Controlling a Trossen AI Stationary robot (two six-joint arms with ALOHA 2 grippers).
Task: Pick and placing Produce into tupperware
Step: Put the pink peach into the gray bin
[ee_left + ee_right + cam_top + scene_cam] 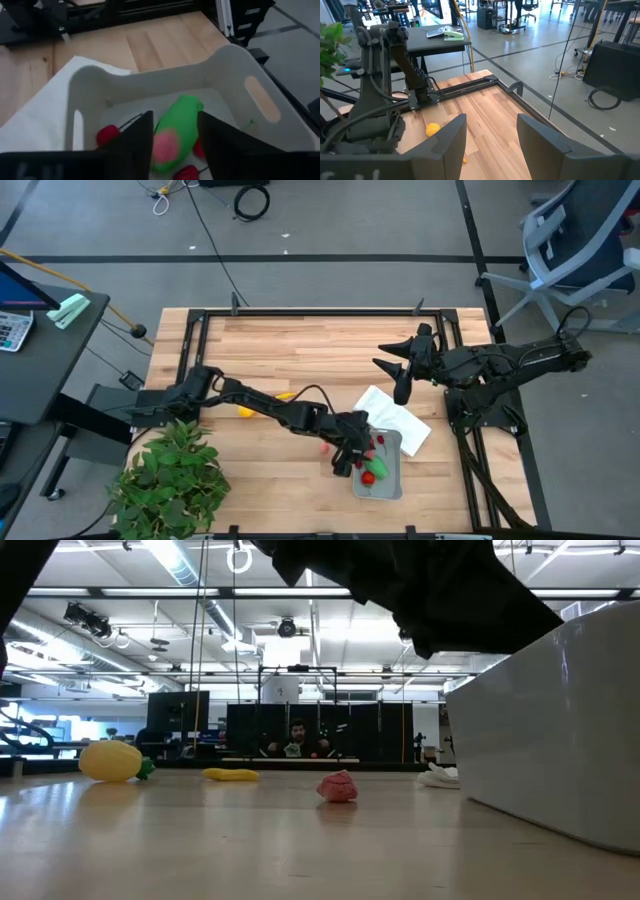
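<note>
Left gripper (352, 450) sits over the far-left rim of the tupperware (388, 480), at the near-right part of the table (290, 345). Its jaws are apart, with nothing clamped; in the left wrist view the 2 dark fingers (135, 145) frame a green oval (177, 132) with a pink patch lying inside the tupperware (235, 65). Small red pieces (107, 134) lie beside the green oval on the container floor. From above, red and green produce (370, 473) shows in the container.

A small pinkish-red piece (324, 447) lies on the wood just left of the left gripper, outside the container; it shows in the low view (337, 786) too. The tupperware rests partly on a white cloth (400, 415).

Farther back and left: a yellow lemon-like piece (243, 411) and a thin orange-yellow piece (285, 395), both close to the left arm. Low view shows them well apart from the container wall (545, 730).

A leafy plant (170, 475) is at the near-left corner.

Right gripper (388, 370) hovers above the table behind the cloth, jaws apart, holding nothing.
</note>
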